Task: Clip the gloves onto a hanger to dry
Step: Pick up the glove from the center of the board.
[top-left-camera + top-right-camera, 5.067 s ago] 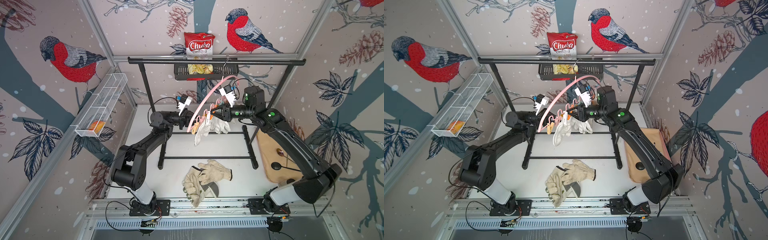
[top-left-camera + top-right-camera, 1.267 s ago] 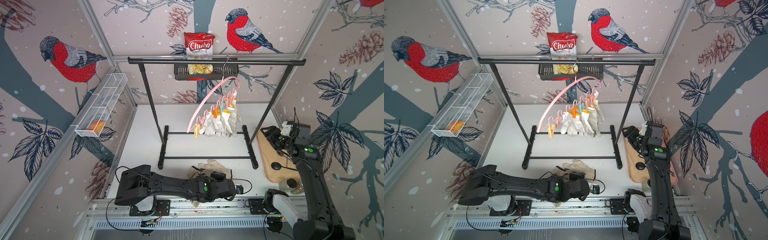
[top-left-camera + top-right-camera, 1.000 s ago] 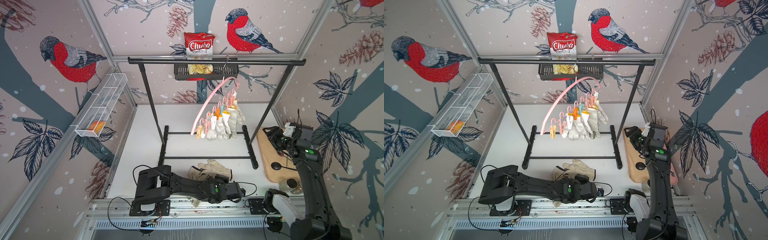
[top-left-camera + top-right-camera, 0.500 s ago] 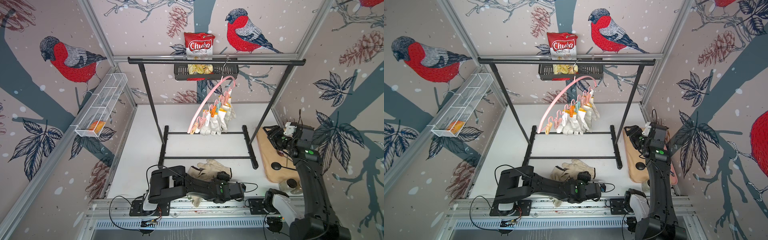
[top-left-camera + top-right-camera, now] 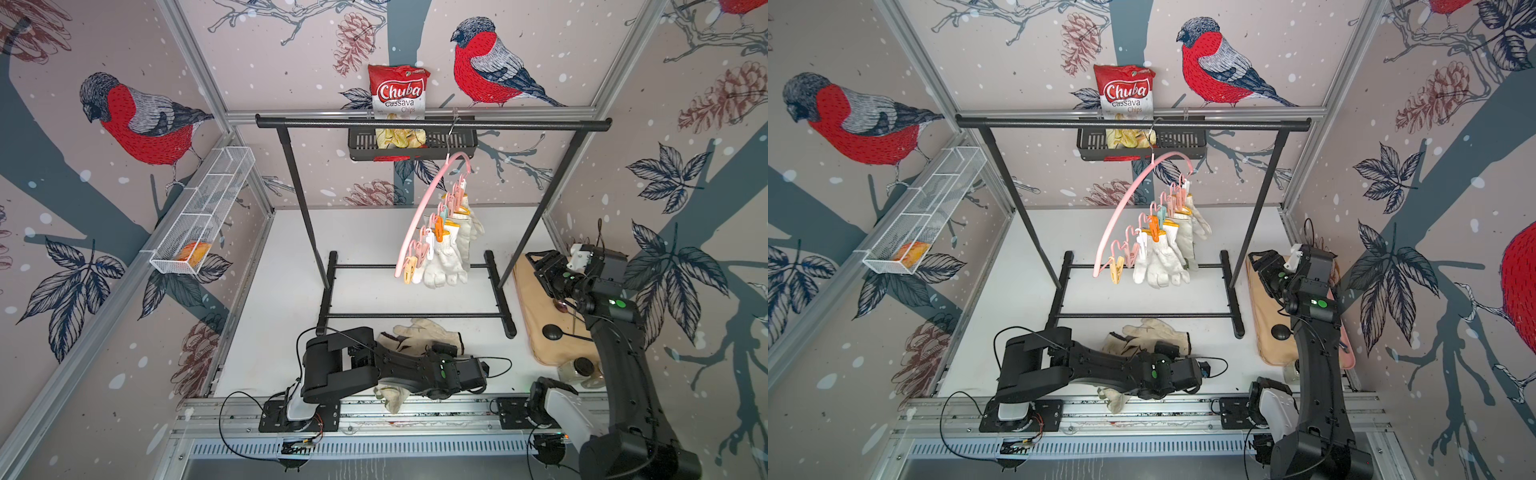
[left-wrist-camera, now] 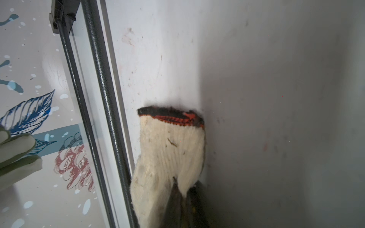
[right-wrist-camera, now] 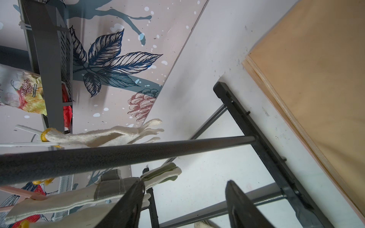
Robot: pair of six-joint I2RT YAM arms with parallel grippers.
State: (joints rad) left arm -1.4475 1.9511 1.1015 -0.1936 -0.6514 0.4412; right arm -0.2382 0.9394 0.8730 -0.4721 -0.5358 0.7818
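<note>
Left arm [image 5: 345, 374] has dropped from the hanger [image 5: 415, 220] to the loose gloves [image 5: 419, 332] at the table [image 5: 286, 257] front. Right arm [image 5: 615, 332] has pulled back over the board [image 5: 536, 316].

Left jaws now pressed together, pinching a knit glove [image 6: 171, 146] short of its dark, orange-stitched cuff. Right jaws spread, empty.

Hanger hangs on the rack [image 5: 432, 123], with clipped gloves [image 5: 446, 257] on it.

Risks, as I judge:
- The thin pinch may slip on the lift.
- Overlapping loose gloves may drag up together.
- The rack's foot bar [image 6: 102, 98] runs just beside the knit glove and could snag it.
- A swinging hanger would make the pegs poor targets.
</note>
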